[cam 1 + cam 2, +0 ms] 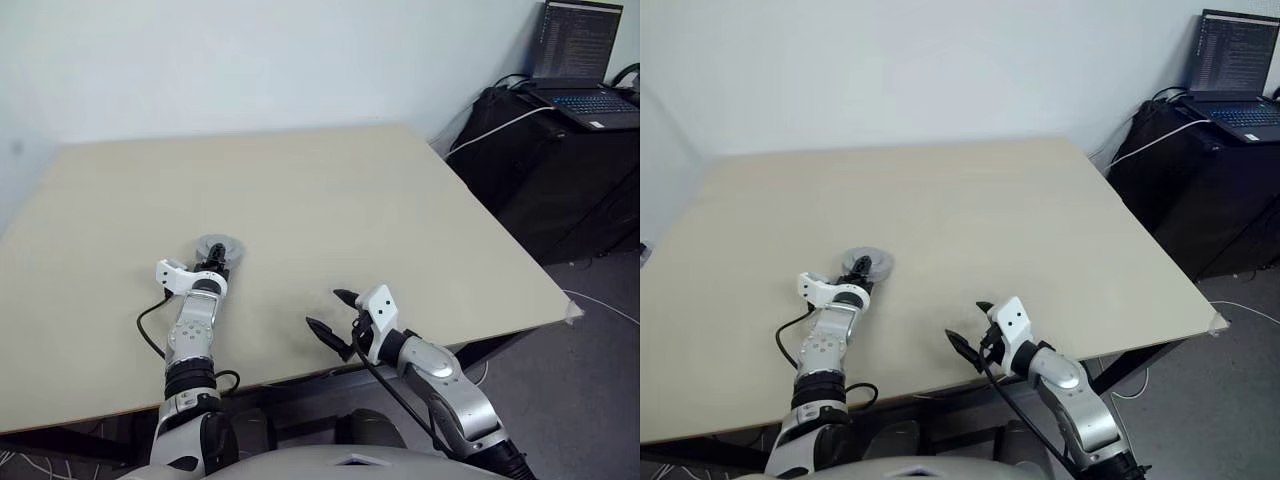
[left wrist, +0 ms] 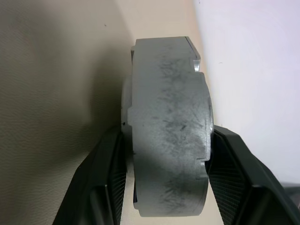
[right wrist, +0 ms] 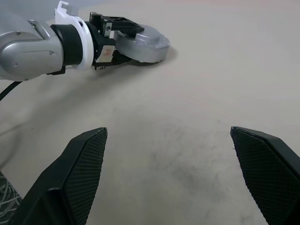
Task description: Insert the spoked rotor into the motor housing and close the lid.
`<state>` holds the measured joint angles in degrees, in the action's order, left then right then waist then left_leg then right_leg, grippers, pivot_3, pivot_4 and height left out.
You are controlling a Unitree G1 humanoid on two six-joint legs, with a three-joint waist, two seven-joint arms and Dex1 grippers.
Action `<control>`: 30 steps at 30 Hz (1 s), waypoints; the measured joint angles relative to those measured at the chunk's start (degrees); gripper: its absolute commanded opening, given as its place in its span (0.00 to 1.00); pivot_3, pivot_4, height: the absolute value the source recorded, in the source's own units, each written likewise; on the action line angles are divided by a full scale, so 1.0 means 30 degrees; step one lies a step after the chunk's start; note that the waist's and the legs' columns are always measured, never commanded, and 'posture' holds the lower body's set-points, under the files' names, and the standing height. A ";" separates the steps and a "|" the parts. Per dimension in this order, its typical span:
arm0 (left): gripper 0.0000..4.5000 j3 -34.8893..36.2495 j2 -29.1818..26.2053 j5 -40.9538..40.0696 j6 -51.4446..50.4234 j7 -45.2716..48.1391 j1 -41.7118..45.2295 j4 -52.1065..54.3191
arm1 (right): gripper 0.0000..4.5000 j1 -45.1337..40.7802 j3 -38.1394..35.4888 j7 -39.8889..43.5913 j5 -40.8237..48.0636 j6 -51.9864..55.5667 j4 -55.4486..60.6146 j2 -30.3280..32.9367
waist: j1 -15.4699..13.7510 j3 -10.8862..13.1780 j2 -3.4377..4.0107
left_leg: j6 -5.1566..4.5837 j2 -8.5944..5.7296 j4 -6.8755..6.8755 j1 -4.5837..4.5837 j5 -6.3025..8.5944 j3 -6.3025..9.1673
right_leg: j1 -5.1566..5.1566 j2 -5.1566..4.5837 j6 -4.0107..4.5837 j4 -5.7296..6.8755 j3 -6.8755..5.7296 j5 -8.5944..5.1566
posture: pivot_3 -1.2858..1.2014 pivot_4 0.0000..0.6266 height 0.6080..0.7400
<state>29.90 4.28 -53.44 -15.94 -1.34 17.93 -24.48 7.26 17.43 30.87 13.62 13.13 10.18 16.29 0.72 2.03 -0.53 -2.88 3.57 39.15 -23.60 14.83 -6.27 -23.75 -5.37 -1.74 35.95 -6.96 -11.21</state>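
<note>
Your left gripper (image 1: 213, 260) is at the lid (image 1: 215, 246), a round silver-grey disc between the fingers just above the beige table (image 1: 350, 200), with one finger under it. In the left wrist view the disc's scuffed grey edge stands between the two black fingers (image 2: 110, 173), one on each side of it. Each finger sits right at the rim. You cannot tell whether they are pressing on it or have just let go.

From the right wrist view you see the lid's plain grey face turned up, with a raised middle, and the left gripper's fingers reaching over and under its near edge.

Your right gripper (image 1: 330, 312) hangs well apart from the lid, on its right and nearer to you, just above the bare tabletop. Its jaws are spread wide with nothing between them, and it points towards the lid.

Far beyond the lid and to its right, off the table, an open laptop (image 1: 585, 60) sits on a dark stand.
</note>
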 measured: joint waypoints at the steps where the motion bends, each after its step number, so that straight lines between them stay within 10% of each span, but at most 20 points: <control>1: 0.83 -0.0038 0.0073 -0.0017 -0.0038 0.0084 -0.0116 0.0251 | 1.00 0.0011 -0.0004 0.0000 0.0001 0.0049 -0.0001 0.0005 | -0.0008 -0.0002 -0.0003 | 0.0000 0.0000 0.0000 -0.0006 0.0000 0.0003 | -0.0002 -0.0002 0.0001 -0.0002 0.0000 -0.0001 | 0.52 0.00 1.00; 4: 0.98 -0.0227 0.0252 -0.0010 -0.0406 0.0010 -0.0694 0.1442 | 1.00 -0.0024 0.0000 0.0013 0.0019 0.0387 0.0010 -0.0078 | 0.0043 -0.0016 0.0002 | -0.0001 -0.0008 -0.0004 -0.0008 0.0015 -0.0010 | 0.0000 -0.0004 0.0003 -0.0013 0.0009 -0.0002 | 0.52 0.00 1.00; 19: 0.98 -0.1489 0.0080 -0.0897 -0.3357 -0.1056 -0.7432 0.8882 | 1.00 -0.0178 -0.0005 0.0178 0.0059 0.0816 0.0009 -0.0195 | 0.0439 -0.0190 0.0137 | 0.0015 0.0053 -0.0017 0.0032 0.0044 -0.0030 | -0.0001 -0.0027 0.0030 -0.0008 0.0008 -0.0024 | 0.52 0.00 1.00; 30: 0.98 -0.9305 -0.3399 1.0185 0.3071 0.4526 -1.3547 1.1196 | 1.00 0.0264 -0.1671 -0.2052 -0.0853 -0.1762 -0.1220 -0.1925 | 0.0049 -0.0208 0.0295 | 0.0015 0.0053 -0.0066 -0.0085 0.0056 -0.0071 | -0.0168 -0.0075 0.0025 -0.0011 0.0024 -0.0025 | 0.52 0.00 1.00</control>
<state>1.99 -5.91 -22.89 -6.73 12.24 -22.71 9.11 8.06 12.42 24.71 11.06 7.85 6.52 10.51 0.87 1.41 0.35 -2.83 3.73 38.95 -23.85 15.00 -6.48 -24.25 -5.59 -1.66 35.91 -6.89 -11.29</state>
